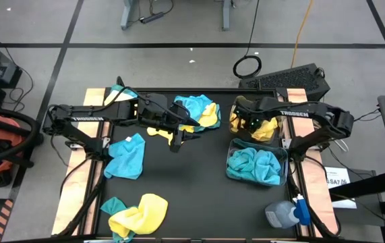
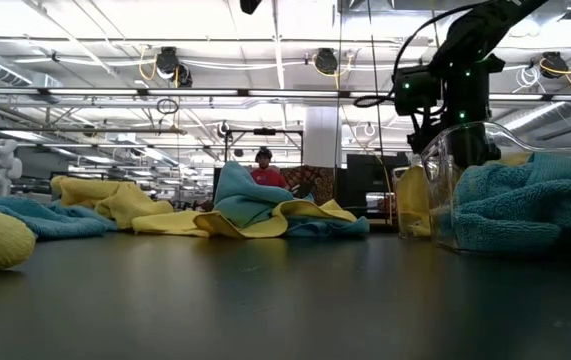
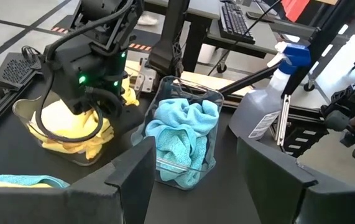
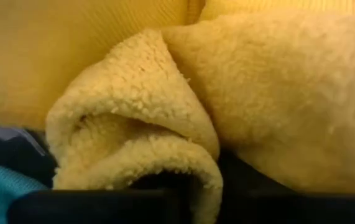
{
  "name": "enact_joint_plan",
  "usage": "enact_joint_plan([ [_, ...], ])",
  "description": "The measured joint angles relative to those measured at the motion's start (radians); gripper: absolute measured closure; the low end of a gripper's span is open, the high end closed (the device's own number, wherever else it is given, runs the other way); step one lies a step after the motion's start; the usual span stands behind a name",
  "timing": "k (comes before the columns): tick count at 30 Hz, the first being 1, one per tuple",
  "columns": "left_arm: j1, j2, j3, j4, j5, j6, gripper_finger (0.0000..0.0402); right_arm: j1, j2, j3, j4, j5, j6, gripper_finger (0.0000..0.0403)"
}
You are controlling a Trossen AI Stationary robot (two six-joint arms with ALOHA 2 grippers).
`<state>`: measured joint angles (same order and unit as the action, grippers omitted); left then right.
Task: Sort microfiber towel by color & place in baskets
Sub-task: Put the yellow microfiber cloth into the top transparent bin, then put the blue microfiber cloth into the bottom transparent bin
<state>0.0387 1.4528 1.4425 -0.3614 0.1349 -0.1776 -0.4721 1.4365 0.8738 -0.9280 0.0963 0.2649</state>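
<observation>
So the right gripper (image 1: 245,123) is reaching down into the yellow basket (image 1: 268,138), right of centre in the high view; its wrist camera is filling up with yellow towel (image 4: 183,112) fleece, which makes sense if it's dropping one off there. Its jaws are still nearly shut but starting to open.

The left gripper (image 1: 176,140) is hanging just left of centre in the high view, jaws spread wide with nothing between them; its fingers (image 3: 127,186) are framing both baskets in its own view, so I'd guess it's waiting or lining up for another grab.

The teal basket (image 1: 256,177) is sitting just below the yellow one in the high view and it's holding only teal towels (image 3: 186,134), so the colour split is working.

What's left, going by the high view: a mixed teal-and-yellow pile (image 1: 197,112) at upper centre, a single teal cloth (image 1: 126,156) at left of centre, and a yellow-and-teal bunch (image 1: 135,214) at lower left; a spray bottle (image 1: 285,213) is standing at lower right of the surface (image 1: 192,196), well out of the way. I'd call it maybe half done.
</observation>
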Motion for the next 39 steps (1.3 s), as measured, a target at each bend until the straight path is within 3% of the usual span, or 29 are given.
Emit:
enact_joint_plan([
  [12, 0.009, 0.0, 0.0, 0.005, 0.0, 0.002, 0.0171, 0.001, -0.198, 0.0, -0.062, -0.004, 0.014, 0.0249],
  [21, 0.039, 0.0, 0.0, 0.004, -0.004, 0.001, 0.0171, 0.003, -0.34, 0.0, -0.063, -0.074, 0.068, 0.0185],
  [34, 0.117, 0.0, 0.0, 0.013, -0.024, 0.001, 0.0171, 0.003, -0.545, 0.0, -0.054, -0.109, 0.083, 0.0163],
  [39, 0.146, 0.0, 0.0, 0.014, -0.043, 0.002, 0.0171, 0.003, -0.601, 0.0, 0.012, -0.192, 0.075, 0.0163],
])
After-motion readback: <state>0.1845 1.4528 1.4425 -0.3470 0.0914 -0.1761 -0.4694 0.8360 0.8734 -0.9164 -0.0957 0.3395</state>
